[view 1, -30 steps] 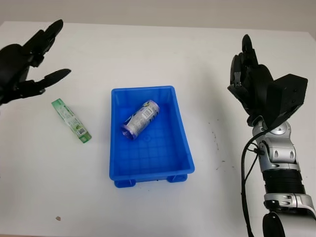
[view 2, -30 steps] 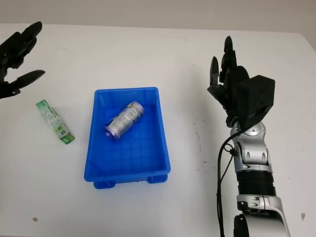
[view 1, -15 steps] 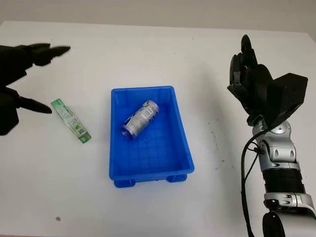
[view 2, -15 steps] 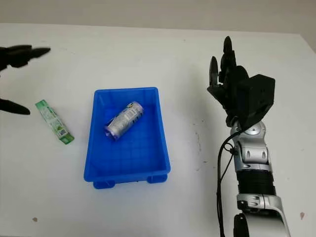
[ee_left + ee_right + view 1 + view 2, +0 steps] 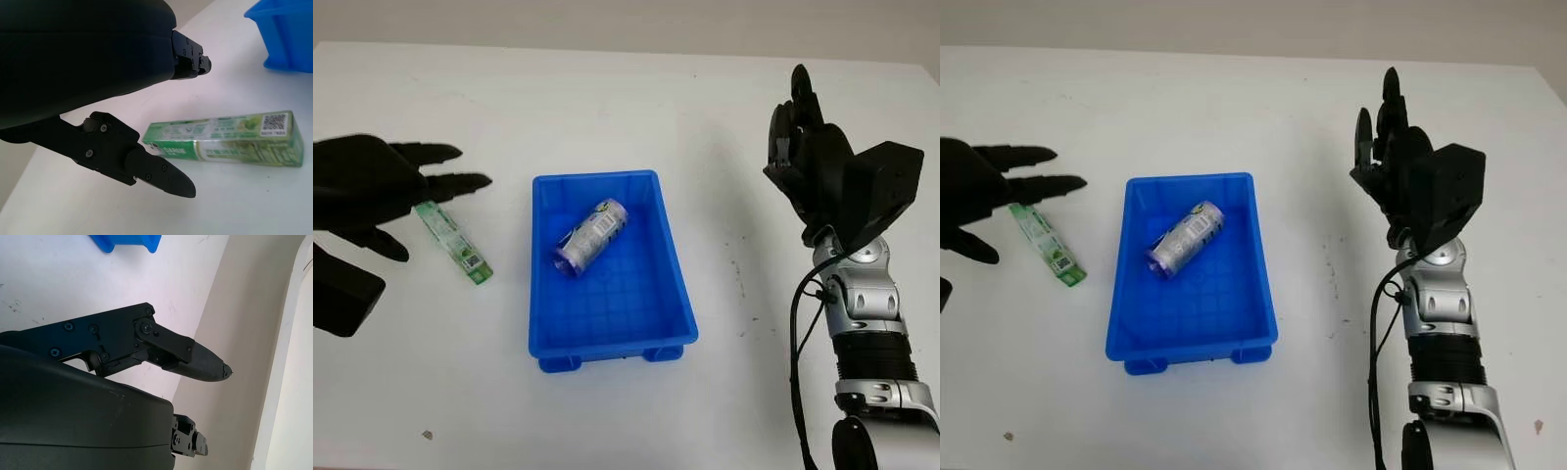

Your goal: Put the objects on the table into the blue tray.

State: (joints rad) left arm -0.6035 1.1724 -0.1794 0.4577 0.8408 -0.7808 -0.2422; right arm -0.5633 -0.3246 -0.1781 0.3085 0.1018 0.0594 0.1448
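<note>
A green toothpaste pack (image 5: 456, 242) lies flat on the white table, left of the blue tray (image 5: 666, 257). Inside the tray a silver drink can (image 5: 591, 235) lies on its side. My left hand (image 5: 382, 196) hovers open over the far end of the green pack (image 5: 230, 138), fingers pointing toward the tray, holding nothing. At the right of the table my right hand (image 5: 808, 147) stands raised and open, well away from the tray.
White table (image 5: 607, 108) stretches around the tray. A small brown speck (image 5: 428, 433) lies near the front left. Faint dark marks (image 5: 741, 279) dot the surface right of the tray. The right arm's grey forearm (image 5: 864, 323) rises from the bottom right.
My left hand has dropped from the far left down and rightward, and now sits over the green pack's far end. The right hand, tray and can have not moved.
</note>
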